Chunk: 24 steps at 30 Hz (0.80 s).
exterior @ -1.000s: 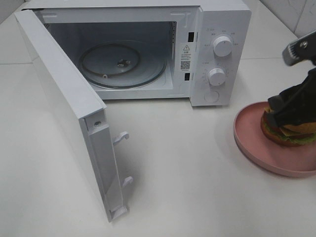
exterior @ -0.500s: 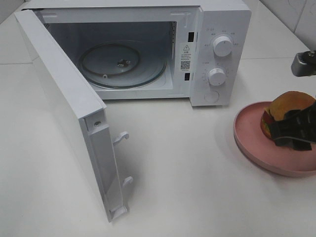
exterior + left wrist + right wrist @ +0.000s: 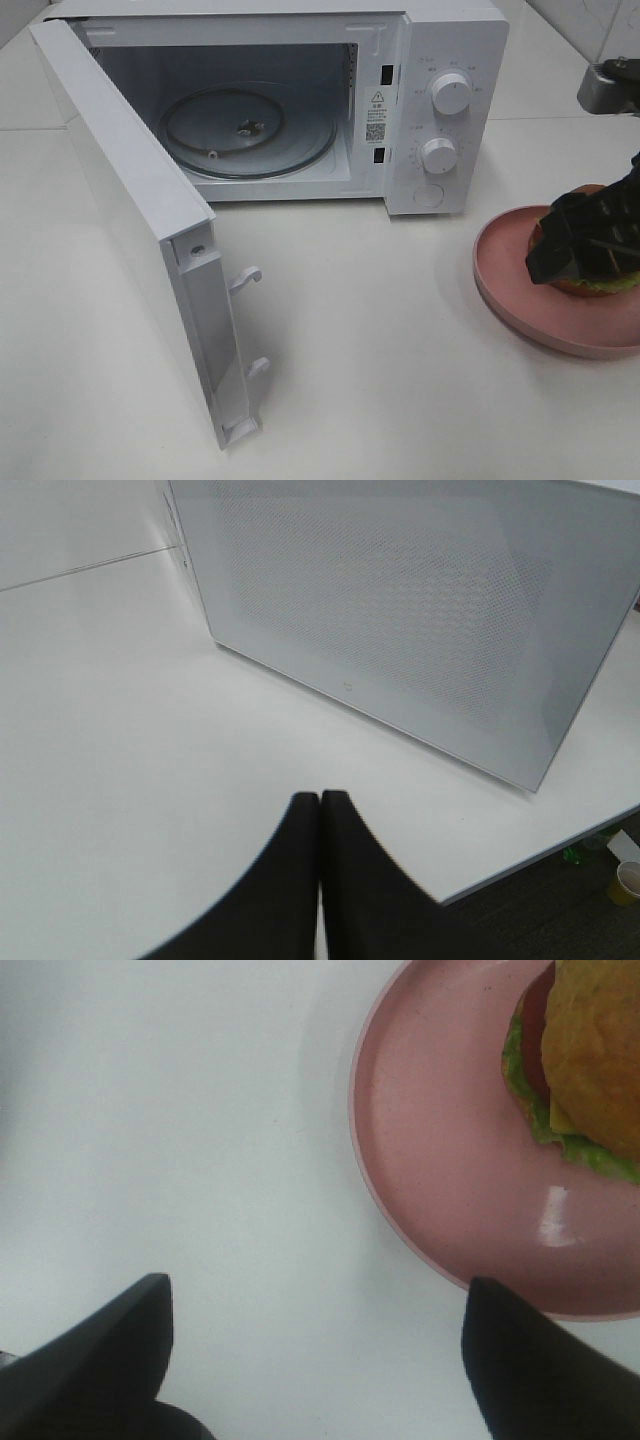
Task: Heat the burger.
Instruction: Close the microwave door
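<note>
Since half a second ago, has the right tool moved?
Yes. The right tool now covers most of the burger on the pink plate; earlier it sat lower against the plate, with the bun showing above it.

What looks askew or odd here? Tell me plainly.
The burger looks askew: tomato, cheese and lettuce show on one side of the bun, as if it leans, and it sits off-centre on the pink plate. The right end effector is open, not gripping it. Nothing else stands out.
</note>
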Each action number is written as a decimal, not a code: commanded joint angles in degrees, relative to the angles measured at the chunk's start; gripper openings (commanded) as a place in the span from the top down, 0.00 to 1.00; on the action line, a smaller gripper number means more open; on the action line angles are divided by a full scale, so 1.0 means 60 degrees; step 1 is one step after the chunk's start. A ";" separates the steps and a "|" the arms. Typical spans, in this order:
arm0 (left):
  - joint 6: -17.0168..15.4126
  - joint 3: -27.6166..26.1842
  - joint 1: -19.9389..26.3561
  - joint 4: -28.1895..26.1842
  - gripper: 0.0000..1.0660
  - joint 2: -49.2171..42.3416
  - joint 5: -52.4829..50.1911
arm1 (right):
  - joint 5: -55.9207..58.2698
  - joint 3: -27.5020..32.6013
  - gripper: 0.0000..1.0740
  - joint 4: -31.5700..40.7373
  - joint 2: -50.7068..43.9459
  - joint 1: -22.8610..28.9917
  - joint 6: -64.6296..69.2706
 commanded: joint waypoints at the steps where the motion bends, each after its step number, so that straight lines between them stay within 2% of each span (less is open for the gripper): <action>1: 0.0019 0.0010 0.0000 -0.0010 1.00 -0.0210 0.0000 | 0.0038 -0.0057 0.29 -0.0306 -0.0076 -0.0010 -0.0115; 7: 0.0019 0.0010 0.0000 -0.0010 1.00 -0.0210 0.0000 | 0.0000 -0.0057 0.29 -0.0888 -0.0076 -0.0029 0.0497; 8: 0.0019 0.0010 0.0000 -0.0010 1.00 -0.0210 0.0000 | 0.0000 -0.0057 0.29 -0.1480 -0.0076 -0.0105 0.1184; 10: 0.0019 0.0010 0.0000 -0.0010 1.00 -0.0210 0.0000 | 0.0000 -0.0057 0.29 -0.1719 -0.0076 -0.0258 0.1528; 11: 0.0019 0.0010 0.0000 -0.0010 1.00 -0.0210 0.0000 | 0.0019 -0.0057 0.29 -0.1862 -0.0076 -0.0735 0.1738; 12: 0.0019 0.0010 0.0000 -0.0010 1.00 -0.0210 0.0000 | 0.0029 -0.0057 0.30 -0.1662 -0.0076 -0.1241 0.1671; 15: 0.0019 0.0010 0.0000 -0.0010 1.00 -0.0210 0.0000 | 0.0038 -0.0057 0.30 -0.1461 -0.0076 -0.1509 0.1614; 16: 0.0019 0.0010 0.0000 -0.0010 1.00 -0.0210 0.0000 | 0.0038 -0.0057 0.30 -0.1098 -0.0076 -0.2063 0.1557; 18: 0.0019 0.0010 0.0000 -0.0010 1.00 -0.0210 0.0000 | 0.0038 -0.0057 0.30 -0.0926 -0.0076 -0.2368 0.1547; 20: 0.0019 0.0010 0.0000 -0.0010 1.00 -0.0210 0.0000 | 0.0439 -0.0057 0.30 -0.0535 -0.0076 -0.3132 0.1385; 24: 0.0019 0.0010 0.0000 -0.0010 1.00 -0.0210 0.0000 | 0.0859 -0.0048 0.30 -0.0535 -0.0210 -0.3132 0.1366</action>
